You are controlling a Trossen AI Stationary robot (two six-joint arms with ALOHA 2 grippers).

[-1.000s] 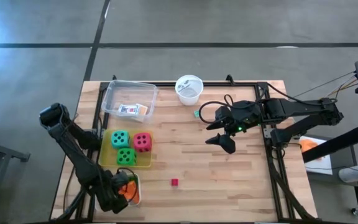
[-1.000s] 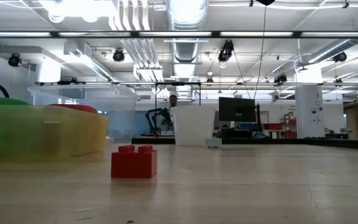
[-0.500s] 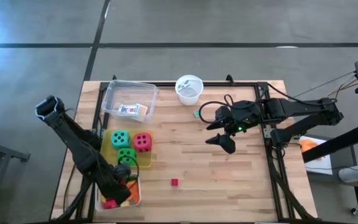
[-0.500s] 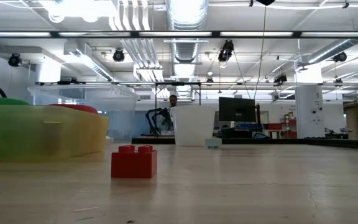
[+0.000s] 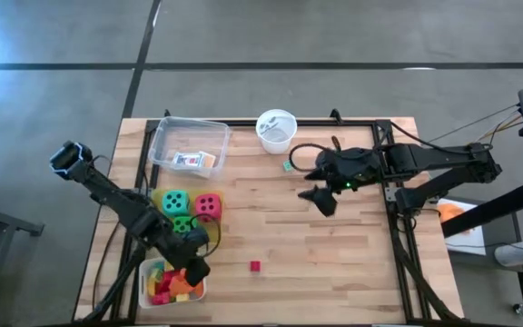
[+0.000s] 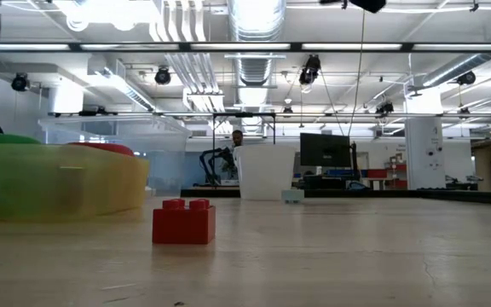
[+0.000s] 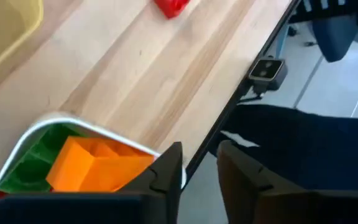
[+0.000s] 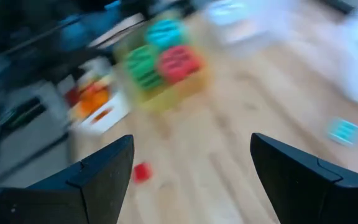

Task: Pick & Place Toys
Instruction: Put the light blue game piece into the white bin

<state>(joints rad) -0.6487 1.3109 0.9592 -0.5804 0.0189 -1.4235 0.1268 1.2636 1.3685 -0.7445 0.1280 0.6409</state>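
- Three foam dice, teal, green and red, sit clustered in the yellow tray.
- Red block lies alone near the table's front edge.
- Teal block near the white cup.
- Orange, red, green blocks heaped in the front-left tray.
- Probably card packs in the clear tray.

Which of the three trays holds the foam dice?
The yellow tray, the middle one. The clear tray holds card packs; the white tray holds small blocks.

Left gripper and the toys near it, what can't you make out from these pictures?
- Left gripper: whether it holds anything; left wrist view shows nothing clearly between its fingers.
- White tray: blocks partly hidden by the left arm, high view.
- Card pack in the clear tray: print too small.
- Right wrist view: motion blur.
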